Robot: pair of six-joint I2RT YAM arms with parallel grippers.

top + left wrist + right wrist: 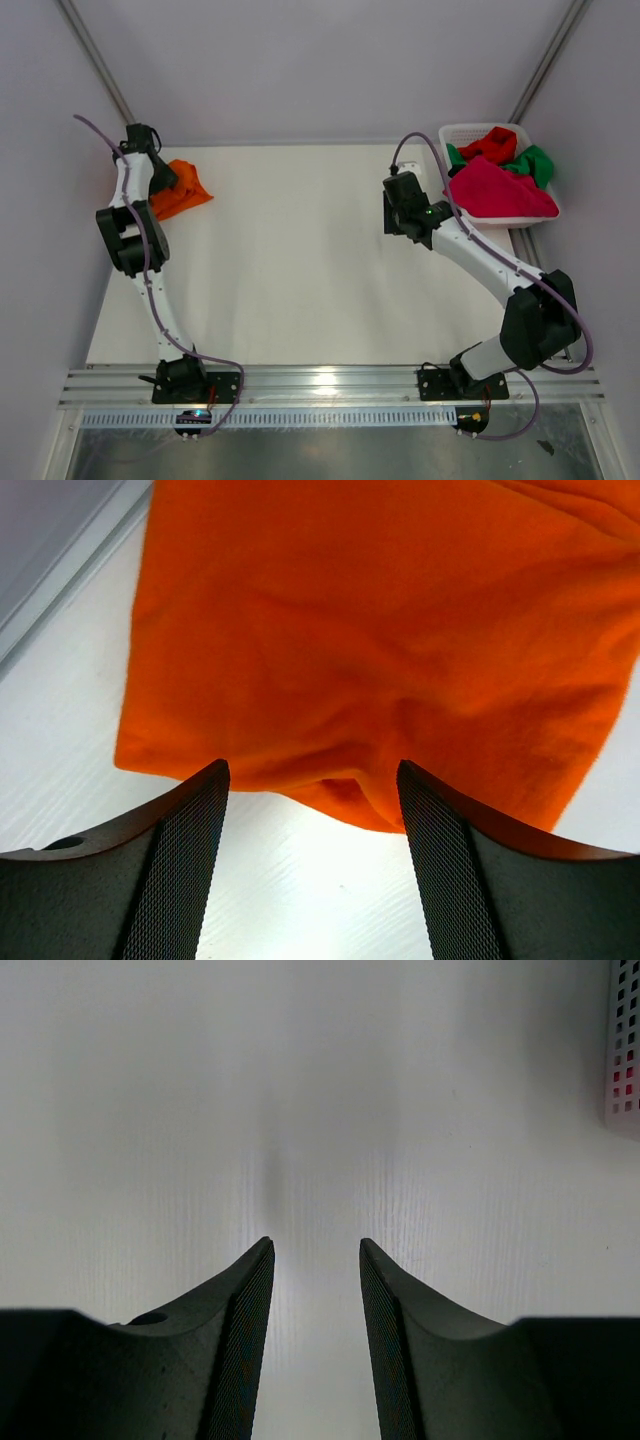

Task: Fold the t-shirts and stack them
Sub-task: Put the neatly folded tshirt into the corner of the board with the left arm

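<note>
Four t-shirts are seen, and every place is given from the white lattice basket (453, 133). The basket is set at the far right corner of the table (300, 270).

The orange t-shirt (182, 190) is laid flat on the table, well apart from the basket, across the table to its left. It is folded into a compact, roughly four-sided bundle. Its colour is a solid bright orange. In the left wrist view the cloth is shown as soft and matte, with shallow creases, and a small rounded fold is pushed out at the near edge.

The magenta-pink t-shirt (500, 190) is heaped inside the basket at its near side, unfolded, and is spilled over the near rim. The red t-shirt (492, 145) is crumpled at the far side of the basket. The green t-shirt (535, 163) is bunched at the basket's right side and is partly covered by the pink and red ones.

The left gripper (313, 770) is held over the orange shirt's near edge, far left of the basket. Its fingers are spread wide and nothing is clamped; the small fold is seen in the gap between the tips.

The right gripper (316, 1245) is held over bare table just left of the basket. Its fingers are parted and nothing is held between them. A corner of the basket wall is seen at the upper right of the right wrist view.
</note>
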